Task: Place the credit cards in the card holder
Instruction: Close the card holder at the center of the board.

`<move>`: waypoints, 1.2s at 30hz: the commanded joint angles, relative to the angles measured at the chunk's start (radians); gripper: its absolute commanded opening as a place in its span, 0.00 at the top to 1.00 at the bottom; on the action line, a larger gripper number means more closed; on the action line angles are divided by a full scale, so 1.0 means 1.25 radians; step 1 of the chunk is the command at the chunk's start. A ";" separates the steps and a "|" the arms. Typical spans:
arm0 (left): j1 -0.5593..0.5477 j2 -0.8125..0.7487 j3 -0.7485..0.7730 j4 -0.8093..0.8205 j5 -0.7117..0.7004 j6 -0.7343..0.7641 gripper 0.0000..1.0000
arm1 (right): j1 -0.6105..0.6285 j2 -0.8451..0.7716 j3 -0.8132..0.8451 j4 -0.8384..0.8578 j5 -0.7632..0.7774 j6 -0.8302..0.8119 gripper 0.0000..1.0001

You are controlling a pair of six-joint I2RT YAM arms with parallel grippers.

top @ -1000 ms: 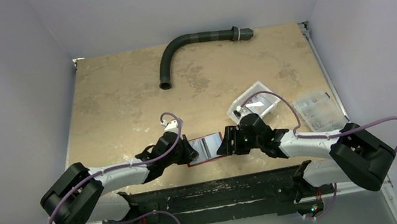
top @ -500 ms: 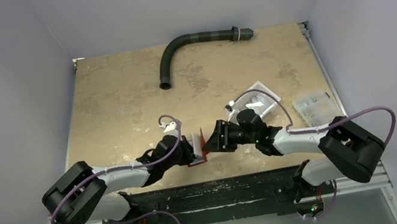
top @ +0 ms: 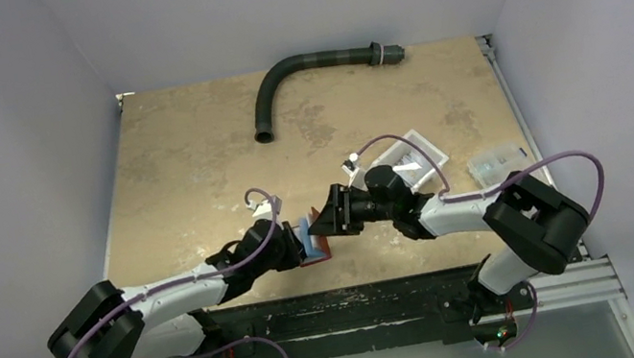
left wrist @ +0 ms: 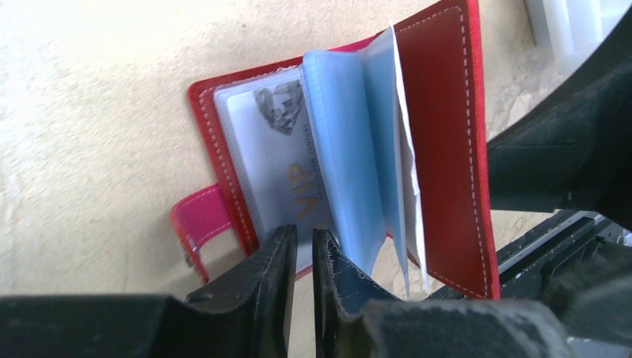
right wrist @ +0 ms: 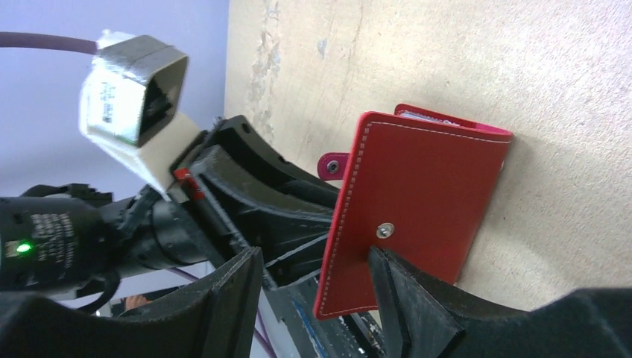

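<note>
The dark-red card holder (top: 317,249) lies half open near the table's front edge. Its left cover lies flat and its right cover (left wrist: 443,149) stands upright, with bluish clear sleeves between them. One whitish credit card (left wrist: 272,160) marked VIP sits in the left sleeve. My left gripper (left wrist: 303,240) is slightly open over the near edge of that sleeve page. My right gripper (right wrist: 313,257) is open. The upright cover (right wrist: 421,198) stands between its fingers, and its right finger (right wrist: 402,287) touches the cover's outside below the snap stud. I see no loose cards.
A white rectangular bin (top: 414,155) stands behind the right wrist. A clear compartmented box (top: 497,163) is at the right edge. A curved dark hose (top: 296,74) lies at the back. The black base rail (top: 345,310) runs along the near edge.
The right gripper has moved left and swung the holder's right cover up from flat to upright. The left gripper has opened slightly at the left side, and the holder has stayed in place.
</note>
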 commanded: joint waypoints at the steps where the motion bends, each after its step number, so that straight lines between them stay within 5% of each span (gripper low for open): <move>1: -0.003 -0.076 0.048 -0.185 -0.034 -0.006 0.79 | 0.006 0.041 0.034 0.052 -0.055 -0.027 0.37; 15: -0.001 -0.255 0.206 -0.549 -0.204 -0.016 0.58 | 0.040 0.129 0.097 -0.046 -0.028 -0.138 0.47; 24: 0.058 -0.107 0.209 -0.463 -0.143 0.054 0.61 | 0.050 0.235 0.069 0.025 -0.018 -0.145 0.77; 31: 0.072 -0.089 0.195 -0.429 -0.127 0.071 0.75 | 0.051 0.246 0.057 0.010 -0.001 -0.163 0.80; 36: 0.073 -0.074 0.177 -0.359 -0.075 0.085 0.72 | 0.052 0.225 0.083 -0.078 0.029 -0.224 0.81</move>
